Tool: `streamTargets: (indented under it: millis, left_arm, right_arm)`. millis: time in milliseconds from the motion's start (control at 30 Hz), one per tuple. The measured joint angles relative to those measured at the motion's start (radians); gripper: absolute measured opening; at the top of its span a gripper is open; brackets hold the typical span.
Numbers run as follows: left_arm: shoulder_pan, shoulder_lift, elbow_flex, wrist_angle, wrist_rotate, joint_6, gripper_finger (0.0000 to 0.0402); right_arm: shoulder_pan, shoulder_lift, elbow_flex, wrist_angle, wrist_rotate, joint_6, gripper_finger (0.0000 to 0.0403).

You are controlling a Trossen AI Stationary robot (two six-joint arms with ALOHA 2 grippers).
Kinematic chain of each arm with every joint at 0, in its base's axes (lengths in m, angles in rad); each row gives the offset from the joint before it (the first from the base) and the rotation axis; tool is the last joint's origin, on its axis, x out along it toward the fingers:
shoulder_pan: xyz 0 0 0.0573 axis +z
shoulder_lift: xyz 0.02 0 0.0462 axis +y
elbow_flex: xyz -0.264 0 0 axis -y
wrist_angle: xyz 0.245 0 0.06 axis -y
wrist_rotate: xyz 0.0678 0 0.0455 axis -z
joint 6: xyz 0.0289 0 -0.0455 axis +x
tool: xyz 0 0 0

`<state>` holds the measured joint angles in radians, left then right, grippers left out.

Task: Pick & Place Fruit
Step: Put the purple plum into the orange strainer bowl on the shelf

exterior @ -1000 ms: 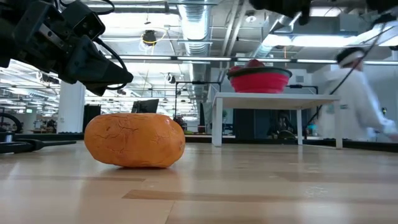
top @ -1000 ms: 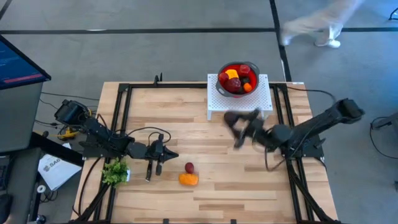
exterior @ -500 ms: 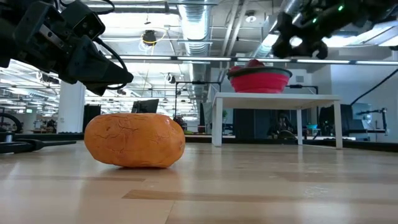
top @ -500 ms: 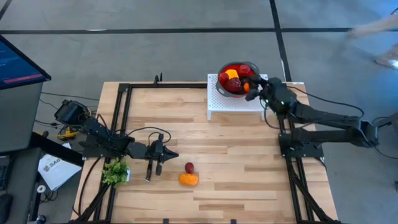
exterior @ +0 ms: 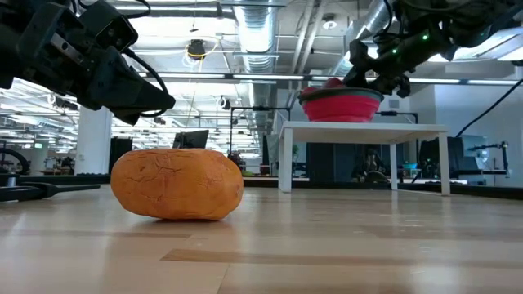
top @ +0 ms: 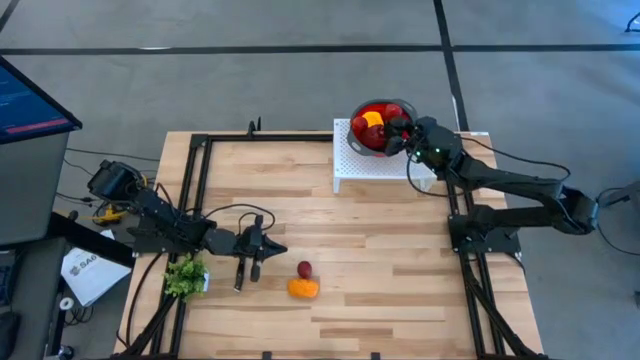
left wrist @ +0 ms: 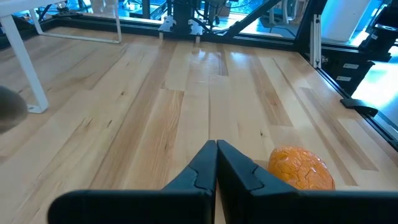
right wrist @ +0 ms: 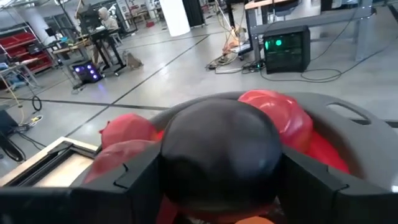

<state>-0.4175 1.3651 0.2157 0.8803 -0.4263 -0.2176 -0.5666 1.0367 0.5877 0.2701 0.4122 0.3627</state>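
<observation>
A red bowl (top: 360, 112) of red, yellow and orange fruit stands on a white perforated stand (top: 350, 165) at the table's far edge. My right gripper (top: 398, 130) hangs over the bowl (exterior: 339, 106), shut on a dark purple fruit (right wrist: 221, 149). A small red fruit (top: 304, 268) and an orange fruit (top: 303, 288) lie on the table near its front. My left gripper (top: 276, 248) rests shut just left of them, with the orange fruit (left wrist: 300, 167) ahead of its fingers. My right gripper pinches the dark purple fruit (right wrist: 221, 134) between its two fingers (right wrist: 140, 180), one on each side of the round body. It reaches in from the table's right, slanting down over the bowl's rim. The fruit sits above the red pieces (right wrist: 127, 134); whether it touches them I cannot tell.
A leafy green bunch (top: 185, 275) lies at the table's left edge beside the left arm. Black frame rails run along both sides of the table. Bare wood lies between the stand and the two loose fruits.
My right arm has swung from the middle of the table toward the far edge and now hangs over the red bowl, settling slightly lower over it in the last half second. A person beyond the far edge has walked out of view.
</observation>
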Motion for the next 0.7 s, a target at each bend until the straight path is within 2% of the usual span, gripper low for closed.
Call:
streamTargets:
  millis: [467, 700]
  left_arm:
    - [0.000, 0.000, 0.000, 0.000, 0.000, 0.000, 0.0002]
    - [0.000, 0.000, 0.000, 0.000, 0.000, 0.000, 0.0002]
  right_arm:
    - [0.000, -0.001, 0.000, -0.039, -0.022, -0.030, 0.0253]
    - [0.000, -0.002, 0.000, -0.052, -0.021, -0.033, 0.0297]
